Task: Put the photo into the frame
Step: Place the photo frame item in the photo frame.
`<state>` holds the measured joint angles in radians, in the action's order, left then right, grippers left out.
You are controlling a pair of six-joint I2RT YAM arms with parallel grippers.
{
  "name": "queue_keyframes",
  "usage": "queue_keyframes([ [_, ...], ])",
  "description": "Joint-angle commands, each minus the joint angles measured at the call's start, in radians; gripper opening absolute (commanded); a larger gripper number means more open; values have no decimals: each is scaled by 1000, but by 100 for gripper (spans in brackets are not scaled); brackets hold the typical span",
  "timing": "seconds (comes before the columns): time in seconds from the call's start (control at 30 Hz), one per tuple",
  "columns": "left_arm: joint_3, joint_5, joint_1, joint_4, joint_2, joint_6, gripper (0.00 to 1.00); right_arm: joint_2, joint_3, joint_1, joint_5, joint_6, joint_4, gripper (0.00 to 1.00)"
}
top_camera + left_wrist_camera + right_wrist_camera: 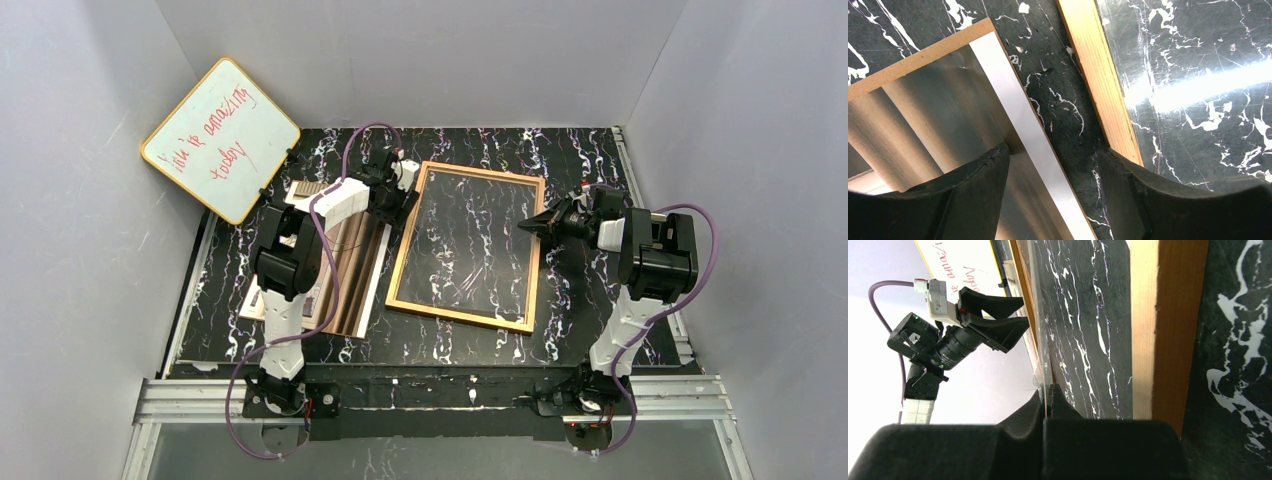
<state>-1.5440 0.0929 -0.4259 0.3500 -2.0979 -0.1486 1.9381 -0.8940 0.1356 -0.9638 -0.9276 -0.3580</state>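
My right gripper [530, 226] is clenched on the edge of the clear pane [470, 240], at the right rail of the frame [463, 315] in the centre of the top view. My left gripper [395, 190] hangs released, fingers astride the gap between frame and photo [350, 270] — the photo lies just left.

1. This looks like a robot lab booth
2. Plain grey walls [420, 60] stand on three sides
3. A left arm [290, 262] and a right arm [655, 258] are bolted by a metal rail [190, 400] at the black surface [570, 160]
4. Purple cables [369, 127] loop from them
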Motion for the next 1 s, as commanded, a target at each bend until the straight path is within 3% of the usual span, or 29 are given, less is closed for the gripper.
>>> queue_keyframes([
  [0.0,32,35,-16,47,10,13,62,-49,-4,-5,-53,0,1,1],
  [0.73,60,55,-17,3,20,36,62,-119,-30,-17,-70,139,252,1],
  [0.97,73,62,-17,-16,6,44,62,-186,0,-41,-111,102,227,1],
])
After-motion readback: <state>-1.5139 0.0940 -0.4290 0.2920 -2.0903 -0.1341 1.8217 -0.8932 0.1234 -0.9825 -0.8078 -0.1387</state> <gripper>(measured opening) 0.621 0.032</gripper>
